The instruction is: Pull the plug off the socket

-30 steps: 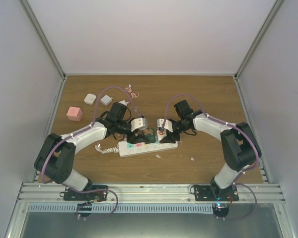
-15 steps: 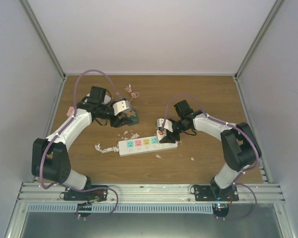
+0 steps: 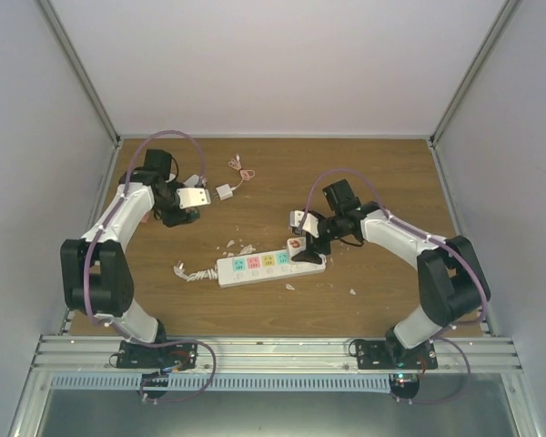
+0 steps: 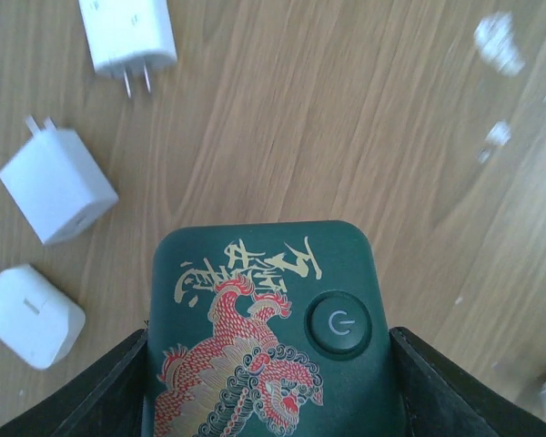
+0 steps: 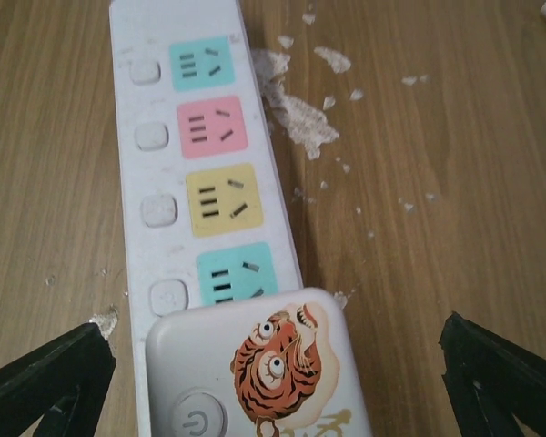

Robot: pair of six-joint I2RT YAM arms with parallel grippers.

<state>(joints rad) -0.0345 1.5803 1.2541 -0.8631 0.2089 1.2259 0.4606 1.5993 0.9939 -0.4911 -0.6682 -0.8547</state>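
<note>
I'm hovering the right gripper (image 5: 271, 353), jaws spread wide and gripping nothing, astride the tiger plug (image 5: 255, 387) seated on the power strip (image 5: 150, 109) at its right end, the strip's length running leftward. Far beyond the strip's left end, the left gripper (image 4: 273, 391) is clamping the green plug (image 4: 264, 309).

Soft, even light from above — a thin shadow beside the socket (image 5: 126, 164); right wrist view dimmer than left

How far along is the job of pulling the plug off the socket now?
Done: the green dragon plug is off the socket, held in the left jaws away from it. In hand: the right jaws stand open on either side of the white tiger plug on its end. Left: perhaps pulling that one.
</note>
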